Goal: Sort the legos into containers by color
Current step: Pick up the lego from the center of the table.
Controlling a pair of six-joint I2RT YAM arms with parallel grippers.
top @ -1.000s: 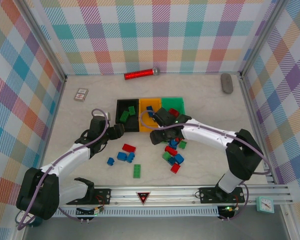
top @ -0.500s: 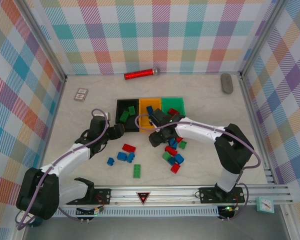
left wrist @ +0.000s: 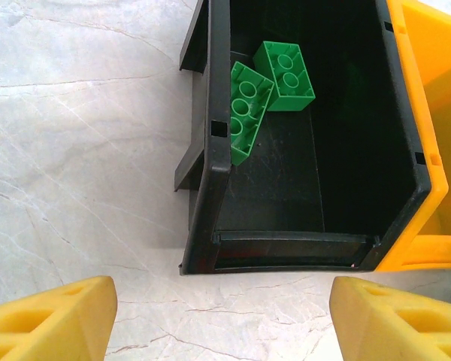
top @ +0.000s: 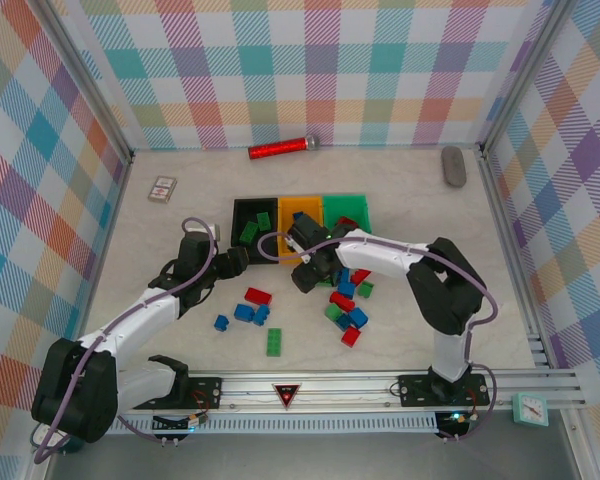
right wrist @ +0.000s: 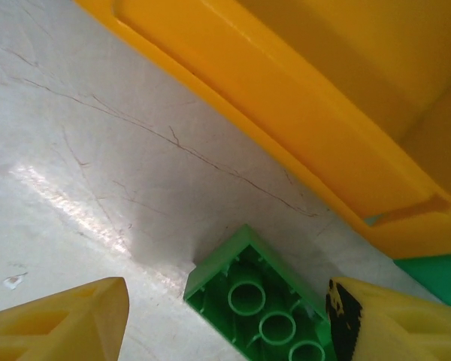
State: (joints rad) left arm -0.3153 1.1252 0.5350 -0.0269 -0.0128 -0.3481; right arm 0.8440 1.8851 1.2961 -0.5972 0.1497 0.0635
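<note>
Three joined bins stand mid-table: black (top: 238,232), orange-yellow (top: 302,206) and green (top: 346,203). Two green legos (left wrist: 248,109) lie in the black bin (left wrist: 210,188). A blue lego (top: 299,217) lies in the orange-yellow bin, a red one (top: 348,224) in the green bin. My left gripper (top: 242,262) hangs open just before the black bin, with nothing between its fingers (left wrist: 52,320). My right gripper (top: 308,278) is open and low before the orange-yellow bin (right wrist: 286,113). A green lego (right wrist: 263,308) lies hollow side up between its fingers, against the right one.
Loose legos lie nearer the arms: a red one (top: 258,296), blue ones (top: 244,312), a green one (top: 274,342) and a mixed heap (top: 348,305). A red glittery cylinder (top: 282,148), a grey object (top: 453,166) and a small card box (top: 162,188) lie towards the back.
My right gripper has come down and turned a little in front of the orange-yellow bin. The left arm has stayed still.
</note>
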